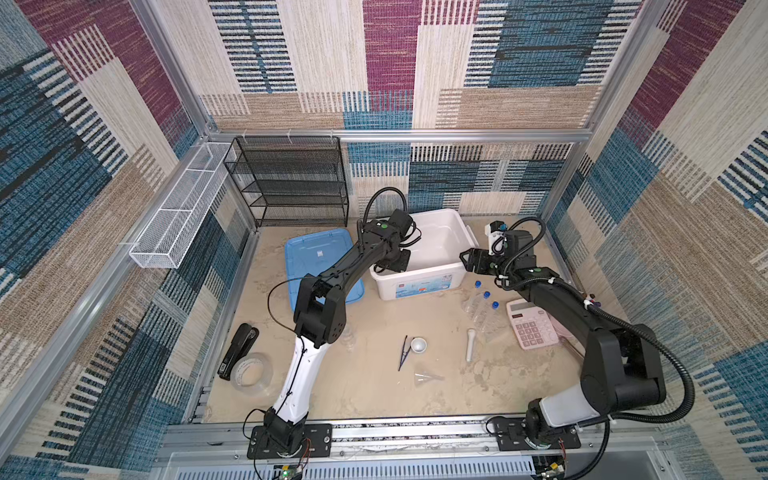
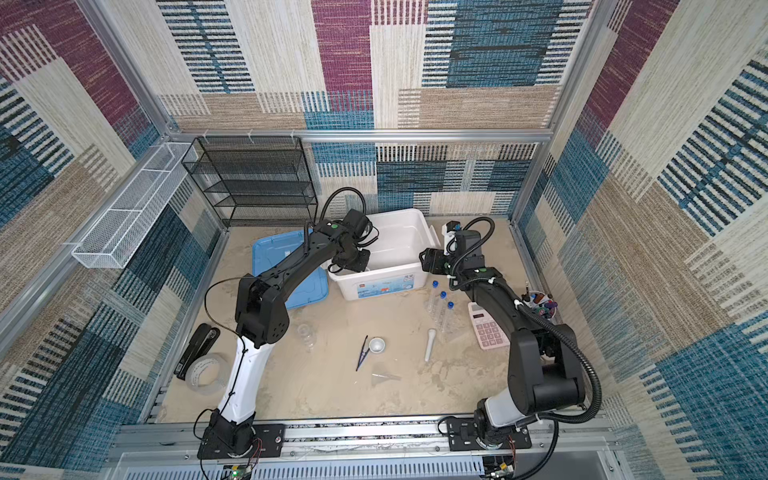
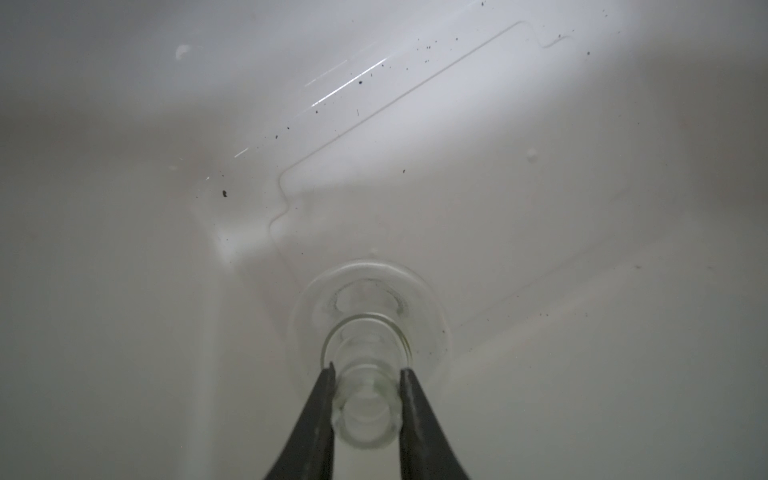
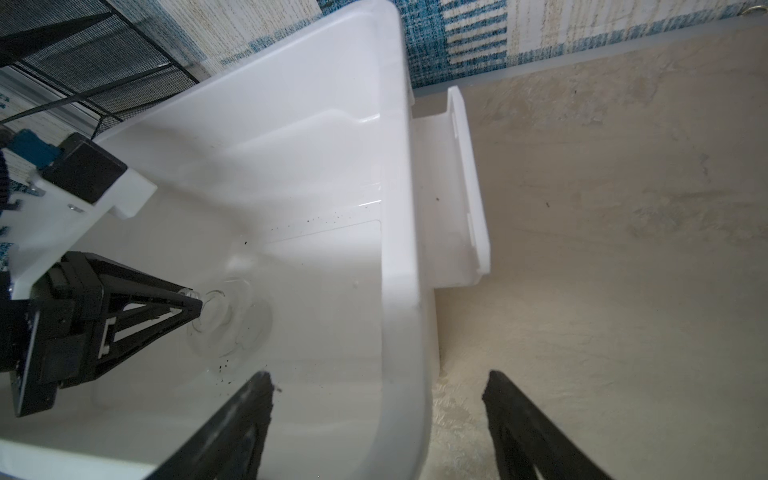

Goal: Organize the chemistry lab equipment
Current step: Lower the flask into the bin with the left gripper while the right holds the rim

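Observation:
My left gripper (image 3: 366, 370) reaches down into the white bin (image 1: 415, 286) and is shut on the neck of the clear glass flask (image 3: 365, 316), which stands upright at the bin's floor. The right wrist view shows the same flask (image 4: 232, 320). My right gripper (image 4: 380, 376) is open and empty, its fingers either side of the bin's right wall. On the table lie three blue-capped test tubes (image 1: 484, 305), a white pestle (image 1: 470, 345), a small white mortar (image 1: 418, 345), dark blue tweezers (image 1: 403, 353), a clear funnel (image 1: 426, 377) and a clear beaker (image 2: 305, 334).
A blue lid (image 1: 316, 257) lies left of the bin. A pink calculator (image 1: 530, 324) and a cup of markers (image 2: 540, 303) sit at the right. A stapler (image 1: 239, 351) and a tape roll (image 1: 251, 374) lie front left. A black mesh shelf (image 1: 291, 178) stands at the back.

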`<act>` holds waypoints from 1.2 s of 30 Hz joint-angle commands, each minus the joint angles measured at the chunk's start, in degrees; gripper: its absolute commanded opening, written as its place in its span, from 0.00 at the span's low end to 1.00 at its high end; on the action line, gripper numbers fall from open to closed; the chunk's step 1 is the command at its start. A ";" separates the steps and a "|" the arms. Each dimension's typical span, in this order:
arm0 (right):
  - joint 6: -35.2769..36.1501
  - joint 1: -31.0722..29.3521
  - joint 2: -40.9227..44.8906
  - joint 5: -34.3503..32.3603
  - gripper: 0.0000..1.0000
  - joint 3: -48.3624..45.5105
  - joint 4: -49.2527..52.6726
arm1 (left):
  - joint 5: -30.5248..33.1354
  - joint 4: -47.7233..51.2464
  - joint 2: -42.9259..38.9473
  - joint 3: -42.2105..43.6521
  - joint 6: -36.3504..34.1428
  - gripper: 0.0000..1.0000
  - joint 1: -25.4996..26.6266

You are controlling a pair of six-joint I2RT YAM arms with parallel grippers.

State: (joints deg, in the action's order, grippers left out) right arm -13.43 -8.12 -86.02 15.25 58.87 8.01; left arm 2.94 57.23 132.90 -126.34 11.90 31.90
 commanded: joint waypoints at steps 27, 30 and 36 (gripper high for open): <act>-0.37 0.03 0.81 -0.78 0.83 -0.07 -1.02 | -0.02 2.79 1.84 -0.53 0.23 0.29 -0.08; -0.32 0.03 0.92 -0.85 0.83 -0.05 -0.91 | -0.44 2.80 1.42 -0.48 0.38 0.35 -0.08; -0.18 0.03 1.31 -0.96 0.83 0.19 -0.64 | -0.55 2.73 0.36 -0.94 0.67 0.46 -0.08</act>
State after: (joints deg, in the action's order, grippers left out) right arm -13.41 -8.12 -85.23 14.90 58.65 7.84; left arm 2.66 58.48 134.13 -126.85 12.08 31.90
